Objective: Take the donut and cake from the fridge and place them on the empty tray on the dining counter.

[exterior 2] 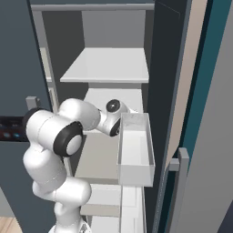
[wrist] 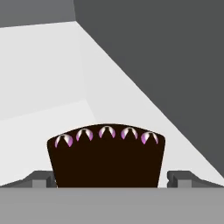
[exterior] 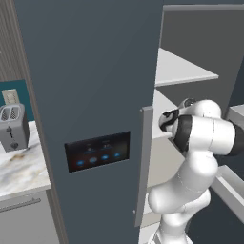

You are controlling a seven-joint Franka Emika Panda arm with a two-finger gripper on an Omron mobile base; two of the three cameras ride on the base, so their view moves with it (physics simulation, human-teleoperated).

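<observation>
1. We are looking at the fridge (exterior: 90, 86), a tall slate-blue unit with its door standing open; a black panel (exterior: 97, 151) with blue lights is glowing on the door face, and a grey vertical handle (exterior: 143, 164) is running down its edge.
2. Inside, pale grey shelves (exterior 2: 109, 66) are sitting between dark grey walls, and a pale open bin (exterior 2: 135, 152) is hanging on the inner side of the door on the right.
3. The white arm (exterior 2: 54, 136) is reaching into the middle of the fridge, with its wrist lying over a shelf.
4. In the hand view, the cake (wrist: 106, 155) is sitting on a pale shelf close to the dark side wall, showing a dark brown face with 5 pinkish dabs along its top edge.
5. The gripper (wrist: 106, 180) is standing wide apart, its 2 dark fingertips (wrist: 41, 179) flanking the cake on either side; we cannot tell whether they are touching it.
6. To the left of the fridge, a marble counter (exterior: 19, 167) over grey cabinets is carrying a grey toaster (exterior: 13, 126), with a teal wall behind it.
</observation>
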